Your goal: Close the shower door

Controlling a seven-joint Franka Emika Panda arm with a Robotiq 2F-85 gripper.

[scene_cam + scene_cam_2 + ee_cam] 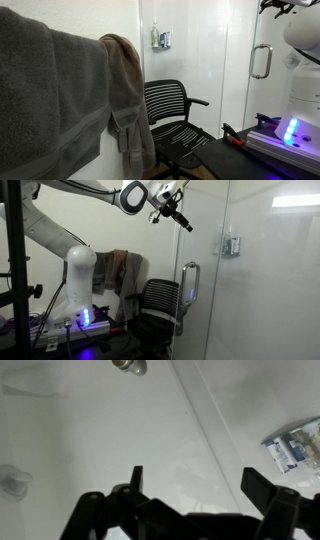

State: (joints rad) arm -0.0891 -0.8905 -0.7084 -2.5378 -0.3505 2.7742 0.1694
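Arm [80, 272] stands up from white base, far below and behind end effector [182, 218], then stretches across at height. Round wrist joint [133, 196] just behind end effector. End effector tilted, tips pointing down and away from base. Wrist view: fingers [135, 482] spread wide, nothing between them. In an exterior view, end effector mostly cut off at frame top.

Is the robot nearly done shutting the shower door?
Not yet, it seems. Done: the gripper is up near the top of the door. In hand: it hangs open beside the glass, holding nothing, well above the handle. Left: pushing the door shut.
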